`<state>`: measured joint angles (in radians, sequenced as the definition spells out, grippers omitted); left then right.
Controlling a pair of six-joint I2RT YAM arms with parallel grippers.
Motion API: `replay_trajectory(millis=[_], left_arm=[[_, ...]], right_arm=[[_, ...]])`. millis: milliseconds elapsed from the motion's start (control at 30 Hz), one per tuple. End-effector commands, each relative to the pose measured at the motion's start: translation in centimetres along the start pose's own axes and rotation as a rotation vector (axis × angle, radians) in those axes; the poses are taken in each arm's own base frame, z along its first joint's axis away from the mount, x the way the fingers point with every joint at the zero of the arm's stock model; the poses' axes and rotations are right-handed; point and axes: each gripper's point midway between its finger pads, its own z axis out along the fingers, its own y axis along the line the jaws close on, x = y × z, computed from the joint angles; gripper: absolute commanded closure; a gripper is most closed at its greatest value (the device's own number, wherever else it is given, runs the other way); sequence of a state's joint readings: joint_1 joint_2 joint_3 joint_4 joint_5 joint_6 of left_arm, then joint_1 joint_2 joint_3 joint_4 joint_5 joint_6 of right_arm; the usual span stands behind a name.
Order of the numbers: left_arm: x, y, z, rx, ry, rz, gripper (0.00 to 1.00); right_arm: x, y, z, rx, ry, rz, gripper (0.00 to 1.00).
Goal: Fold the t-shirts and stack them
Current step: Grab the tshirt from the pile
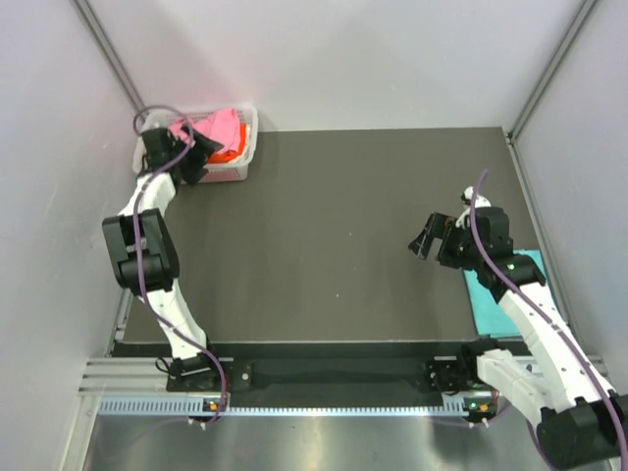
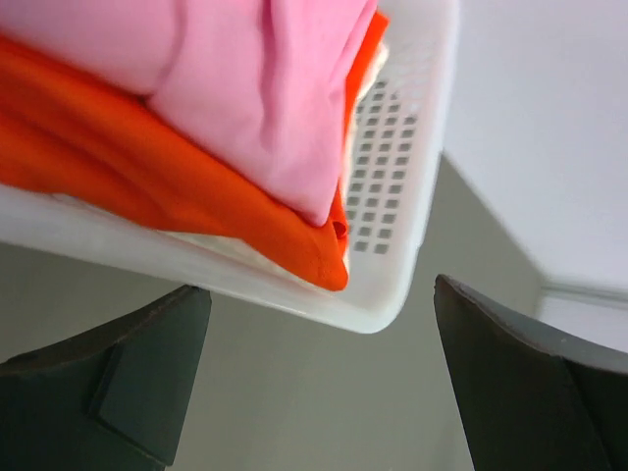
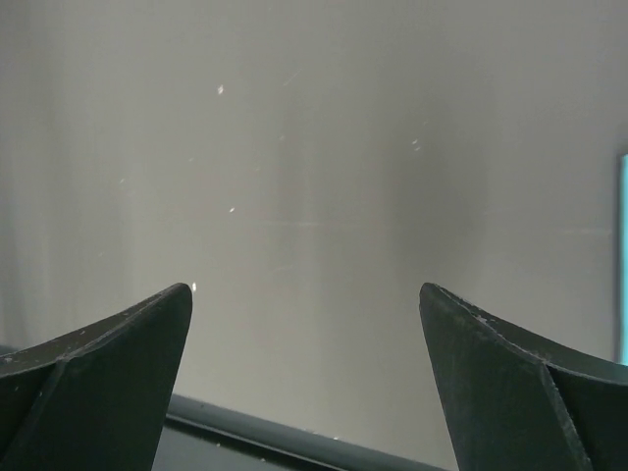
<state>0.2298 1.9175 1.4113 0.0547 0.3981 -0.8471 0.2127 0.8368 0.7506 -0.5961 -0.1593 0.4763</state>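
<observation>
At the far left corner of the dark table sits a white mesh basket, close to the walls behind and to its left. It holds a pink t-shirt bunched on top of an orange t-shirt. Both are loosely folded, and the orange one reaches the rim. The left gripper is at the basket's near side with its fingers spread wide and nothing between them. Whether it touches the rim is hard to tell from above. Well apart from the basket, the right gripper hangs over bare tabletop, likewise released and empty. A teal t-shirt lies flat at the table's right edge, partly under the right arm.
</observation>
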Motion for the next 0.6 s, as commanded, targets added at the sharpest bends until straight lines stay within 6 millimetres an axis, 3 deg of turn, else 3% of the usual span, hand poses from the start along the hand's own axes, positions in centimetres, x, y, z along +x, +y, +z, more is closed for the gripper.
replay_trajectory(millis=[0, 33, 67, 133, 267, 367, 400, 433, 500, 567], left_arm=[[-7.0, -5.2, 1.1, -0.058, -0.189, 0.426, 0.01], [-7.0, -4.2, 1.5, -0.109, -0.168, 0.485, 0.01], [-8.7, -5.0, 1.5, -0.118, -0.210, 0.512, 0.01], [-8.8, -3.1, 2.7, -0.185, -0.186, 0.544, 0.01], [-10.2, -3.4, 2.5, -0.226, -0.246, 0.613, 0.09], [-11.0, -3.4, 0.6, -0.274, -0.282, 0.625, 0.14], [-11.7, -4.8, -1.0, -0.266, -0.326, 0.644, 0.14], [-10.6, -3.0, -1.3, -0.298, -0.309, 0.644, 0.13], [-12.0, -5.1, -3.6, -0.266, -0.404, 0.658, 0.09], [-12.3, -5.5, -4.3, -0.268, -0.426, 0.665, 0.08]], right_arm=[[-2.8, -0.9, -0.2, 0.081, -0.054, -0.038, 0.00], [-3.1, -1.2, -0.1, 0.094, -0.058, -0.031, 0.00], [-3.2, -1.4, 0.0, 0.107, -0.060, -0.025, 0.00], [-3.6, -1.6, 0.1, 0.119, -0.068, -0.015, 0.00], [-4.3, -1.9, 0.4, 0.144, -0.095, 0.023, 0.00], [-4.5, -2.1, 1.0, 0.154, -0.098, 0.053, 0.00], [-4.5, -2.1, 1.5, 0.153, -0.100, 0.060, 0.00], [-4.5, -2.1, 1.8, 0.152, -0.097, 0.071, 0.00], [-4.2, -2.2, 2.5, 0.149, -0.090, 0.095, 0.00], [-4.3, -2.2, 2.9, 0.152, -0.088, 0.122, 0.00]])
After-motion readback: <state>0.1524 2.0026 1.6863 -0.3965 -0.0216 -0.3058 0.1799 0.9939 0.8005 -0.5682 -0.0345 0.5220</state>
